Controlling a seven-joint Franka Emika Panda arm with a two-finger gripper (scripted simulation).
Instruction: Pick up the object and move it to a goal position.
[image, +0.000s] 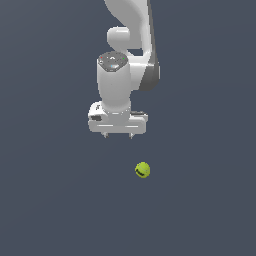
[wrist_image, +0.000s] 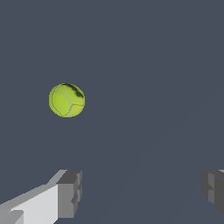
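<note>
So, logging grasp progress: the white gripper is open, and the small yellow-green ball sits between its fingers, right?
Not quite. The white gripper is open, but the small yellow-green ball lies apart from it, not between its fingers. The wrist view shows the gap empty.

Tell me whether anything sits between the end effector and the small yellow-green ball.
Nothing visible does. The white end effector is open, apart from the small yellow-green ball with a dark curved mark, toward the exterior view's upper left of it. Only plain dark surface shows between them in both views. No goal marker is visible.
</note>
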